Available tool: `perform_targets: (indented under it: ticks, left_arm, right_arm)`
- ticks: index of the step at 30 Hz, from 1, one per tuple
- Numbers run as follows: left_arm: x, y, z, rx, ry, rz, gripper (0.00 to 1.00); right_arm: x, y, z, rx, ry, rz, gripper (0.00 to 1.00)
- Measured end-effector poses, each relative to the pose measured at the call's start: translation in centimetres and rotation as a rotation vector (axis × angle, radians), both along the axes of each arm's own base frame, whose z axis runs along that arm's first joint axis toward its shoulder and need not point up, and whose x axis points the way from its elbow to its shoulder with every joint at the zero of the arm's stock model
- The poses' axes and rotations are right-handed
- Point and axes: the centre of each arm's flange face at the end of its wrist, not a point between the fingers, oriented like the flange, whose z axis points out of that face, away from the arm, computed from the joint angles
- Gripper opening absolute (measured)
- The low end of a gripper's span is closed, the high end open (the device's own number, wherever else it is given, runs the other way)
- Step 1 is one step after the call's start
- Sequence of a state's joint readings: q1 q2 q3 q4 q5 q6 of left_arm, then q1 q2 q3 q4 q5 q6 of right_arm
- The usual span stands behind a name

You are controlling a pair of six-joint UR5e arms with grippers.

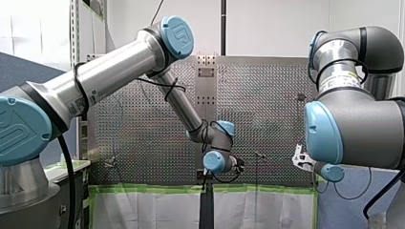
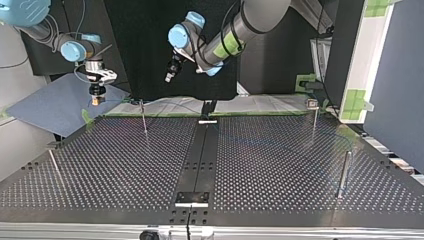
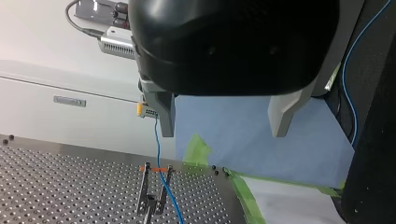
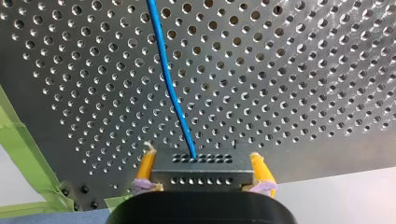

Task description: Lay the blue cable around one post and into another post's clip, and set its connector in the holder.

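Right claw [image 4: 201,164] clamped on connector [image 4: 201,176], held up so blue cable [image 4: 170,88] runs taut above table [image 4: 303,70] | left claw [image 3: 222,119] apart, empty, probably ready to guide cable

**Connector clamped, cable trailing to a forked post**

The grey perforated connector [image 4: 201,177] sits squarely between the yellow pads of my right gripper [image 4: 204,166]. The thin blue cable [image 4: 170,88] leaves the connector's face and runs straight ahead of the gripper. In the left wrist view it drops below the connector to a forked post [image 3: 150,203] with an orange band, passing by its prongs.
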State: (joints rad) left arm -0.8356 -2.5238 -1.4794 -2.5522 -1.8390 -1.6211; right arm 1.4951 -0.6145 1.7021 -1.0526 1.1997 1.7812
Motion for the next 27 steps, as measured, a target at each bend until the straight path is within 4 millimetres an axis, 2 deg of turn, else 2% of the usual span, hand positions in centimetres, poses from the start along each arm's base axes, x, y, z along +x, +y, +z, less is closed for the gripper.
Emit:
perform_targets:
  ticks: [27]
  left_arm:
    - [0.09, 0.14, 0.12, -0.014, 0.012, 0.01, 1.0]
  right_arm:
    - [0.29, 0.06, -0.02, 0.0, 0.0, 0.005, 0.0]
